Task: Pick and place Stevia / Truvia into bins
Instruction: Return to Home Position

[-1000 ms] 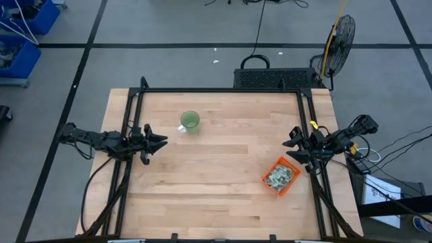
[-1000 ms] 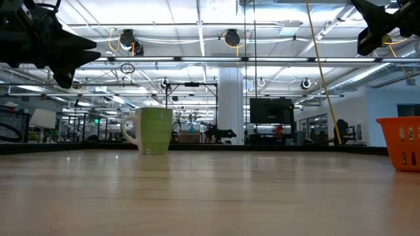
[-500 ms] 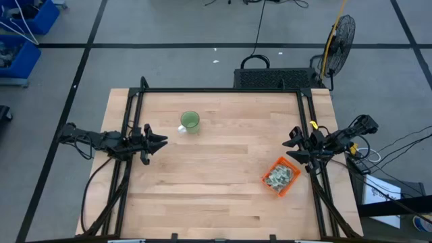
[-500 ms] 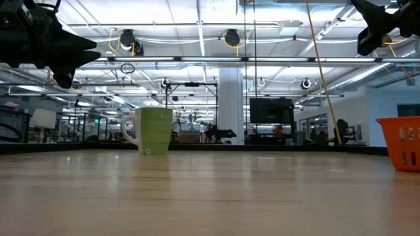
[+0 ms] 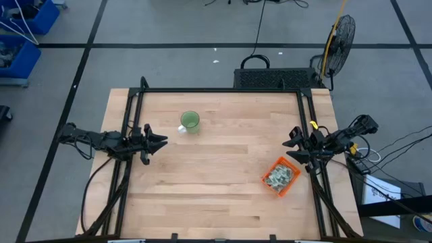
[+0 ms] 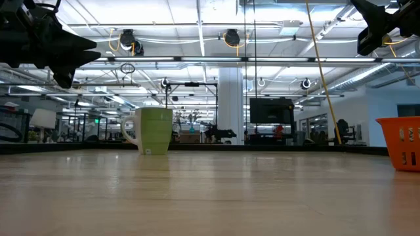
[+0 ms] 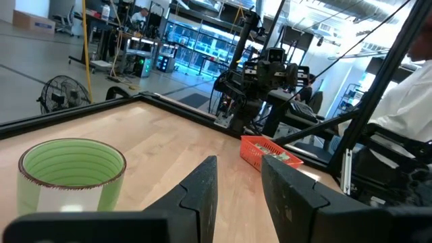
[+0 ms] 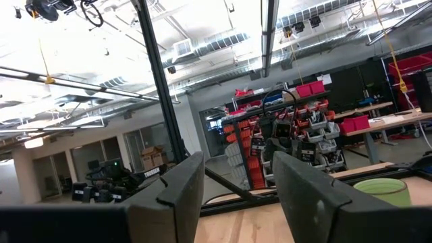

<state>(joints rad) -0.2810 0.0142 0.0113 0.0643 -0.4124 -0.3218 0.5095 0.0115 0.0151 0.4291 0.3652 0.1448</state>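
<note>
The orange bin [image 5: 281,177] stands on the table near its right edge, with pale green and white packets [image 5: 278,176] lying inside it; it also shows in the low view [image 6: 399,143] and the left wrist view [image 7: 268,150]. My left gripper [image 5: 164,141] hovers open above the table's left side, near the green cup [image 5: 190,121]. My right gripper [image 5: 289,146] hovers open above the right edge, just beyond the bin's far side. No packets show loose on the table.
A round green cup [image 6: 153,130] stands on the far left part of the table. A black frame [image 5: 223,90] runs along the table's far, left and right sides. A fan [image 5: 339,35] stands on the floor beyond the far right corner. A person's white sleeve [image 7: 412,88] shows past the table.
</note>
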